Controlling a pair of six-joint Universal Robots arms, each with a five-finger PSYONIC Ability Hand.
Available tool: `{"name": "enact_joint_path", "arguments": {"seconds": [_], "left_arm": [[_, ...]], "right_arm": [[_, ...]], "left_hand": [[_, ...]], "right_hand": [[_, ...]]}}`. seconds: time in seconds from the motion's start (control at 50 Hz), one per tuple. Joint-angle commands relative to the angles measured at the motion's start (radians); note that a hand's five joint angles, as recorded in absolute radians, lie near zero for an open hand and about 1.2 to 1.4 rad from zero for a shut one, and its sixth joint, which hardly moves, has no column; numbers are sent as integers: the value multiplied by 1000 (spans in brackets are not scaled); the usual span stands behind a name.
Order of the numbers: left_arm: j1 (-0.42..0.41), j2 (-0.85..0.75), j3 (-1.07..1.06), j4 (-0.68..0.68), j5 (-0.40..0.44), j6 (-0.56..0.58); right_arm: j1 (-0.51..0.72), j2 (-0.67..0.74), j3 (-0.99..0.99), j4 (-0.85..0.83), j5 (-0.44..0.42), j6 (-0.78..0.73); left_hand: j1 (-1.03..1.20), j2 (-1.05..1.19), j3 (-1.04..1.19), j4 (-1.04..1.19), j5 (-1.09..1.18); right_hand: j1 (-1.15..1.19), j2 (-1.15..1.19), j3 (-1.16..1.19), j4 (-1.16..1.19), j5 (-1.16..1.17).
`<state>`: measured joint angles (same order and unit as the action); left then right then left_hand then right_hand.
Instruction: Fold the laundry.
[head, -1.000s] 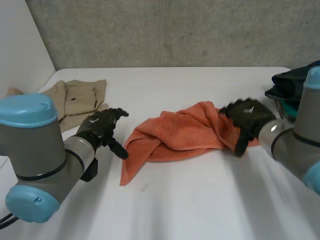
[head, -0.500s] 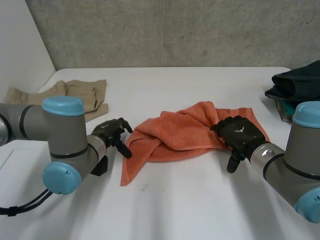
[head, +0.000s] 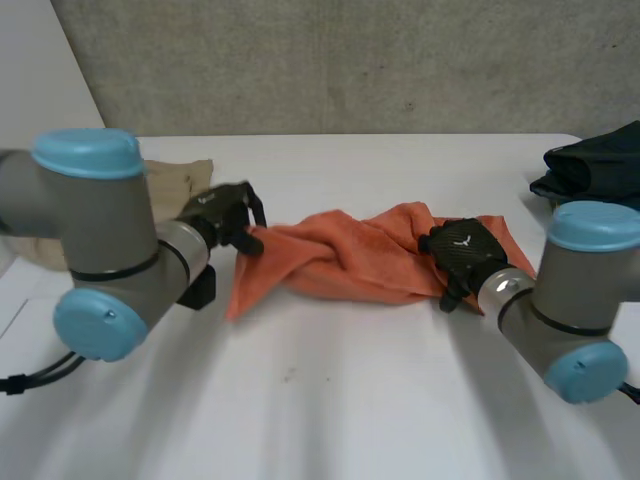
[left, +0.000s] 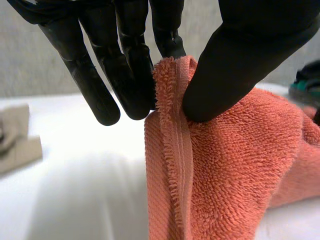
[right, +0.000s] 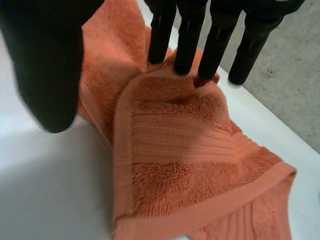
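Note:
An orange towel (head: 340, 260) lies bunched across the middle of the white table (head: 350, 410). My left hand (head: 222, 212) is at its left end. In the left wrist view the thumb (left: 240, 60) and fingers (left: 132, 65) pinch the towel's hemmed edge (left: 172, 100), which hangs down below them. My right hand (head: 462, 252) is over the towel's right part. Its straight fingers (right: 187, 45) touch a folded layer of the towel (right: 175, 150), and the thumb (right: 47, 60) stands apart beside them near the towel's edge.
A beige garment (head: 182, 175) lies at the table's far left, behind my left arm. A dark pile of clothes (head: 595, 170) sits at the right edge. A grey wall runs behind the table. Bare table lies in front of the towel.
My left hand has closed on the towel's left edge and drawn it up and leftwards. My right hand has slid further onto the towel's right part, its fingers coming down on it.

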<state>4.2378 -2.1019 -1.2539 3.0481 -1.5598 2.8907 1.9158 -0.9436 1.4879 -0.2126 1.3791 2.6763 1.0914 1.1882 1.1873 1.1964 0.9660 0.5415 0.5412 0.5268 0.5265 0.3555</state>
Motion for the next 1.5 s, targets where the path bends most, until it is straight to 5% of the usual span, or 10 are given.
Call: {"name": "enact_joint_path", "arguments": {"seconds": [0.02,0.04,0.22,0.44,0.54,0.8,0.92,1.06,1.28,1.5], "left_arm": [[2,74,-22,1,0,12],[2,74,-24,0,0,12],[45,157,-41,-6,-28,67],[99,356,-64,-5,-23,329],[94,355,-73,-5,-20,456],[86,30,43,210,-20,654],[97,-46,261,537,-17,670],[83,0,346,845,-36,674],[76,114,67,739,-37,660],[50,171,-401,710,-25,667]], "right_arm": [[2,144,-156,-1,23,-15],[2,135,-170,5,40,-27],[-8,-216,-101,11,64,-44],[-187,-389,-304,635,-47,-157],[-202,-403,-319,731,-92,-188],[-170,-170,-377,521,-16,-185],[-101,-123,-521,104,98,-179],[-66,-165,-528,-347,112,-165],[-50,-161,-520,-96,32,-157],[-60,17,-345,105,5,-162]], "left_hand": [[305,208,209,200,256],[305,208,209,200,256],[305,208,209,200,256],[305,208,209,200,256],[305,208,209,200,256],[305,208,209,200,256],[305,208,209,200,256],[305,208,209,200,256],[305,208,209,200,256],[305,208,209,200,256]], "right_hand": [[643,643,657,658,654],[853,853,867,868,864],[855,855,870,870,866],[855,855,870,870,866],[855,855,870,870,866],[855,855,870,870,866],[855,855,870,870,866],[855,855,870,870,866],[855,855,870,870,866],[855,855,870,870,866]]}}
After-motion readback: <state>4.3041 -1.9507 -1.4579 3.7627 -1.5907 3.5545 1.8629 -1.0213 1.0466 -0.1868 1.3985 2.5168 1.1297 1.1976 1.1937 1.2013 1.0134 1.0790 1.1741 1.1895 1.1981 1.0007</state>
